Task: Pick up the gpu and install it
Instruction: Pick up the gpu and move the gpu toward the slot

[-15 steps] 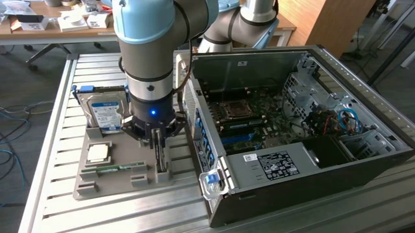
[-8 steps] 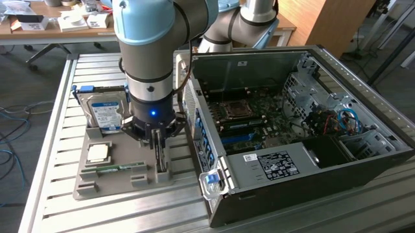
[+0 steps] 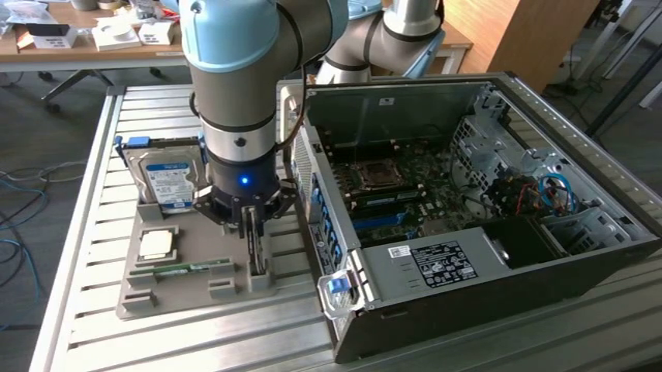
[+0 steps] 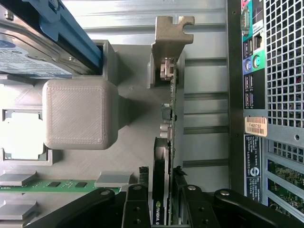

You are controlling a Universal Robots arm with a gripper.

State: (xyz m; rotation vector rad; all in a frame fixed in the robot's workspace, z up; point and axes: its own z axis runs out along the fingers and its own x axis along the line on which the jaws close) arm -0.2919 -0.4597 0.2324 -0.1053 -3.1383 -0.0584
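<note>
Gpu (image 3: 256, 252) stands upright on its long edge in a slot of the gray holder (image 3: 191, 298), on the holder's side nearest the PC case (image 3: 466, 294), just beside it. From the exterior view I see it edge-on: a thin dark slab, not tilted. Wrist view shows more: green board edge (image 4: 173, 128), black cooler (image 4: 160, 159) on the face turned away from the case w/ a small green logo, bare board face toward the case. Metal end bracket (image 4: 172, 35) at the far end, w/ a hooked tab, resting against a holder post. My hand (image 3: 254, 232) sits right over the card's top edge.
</note>
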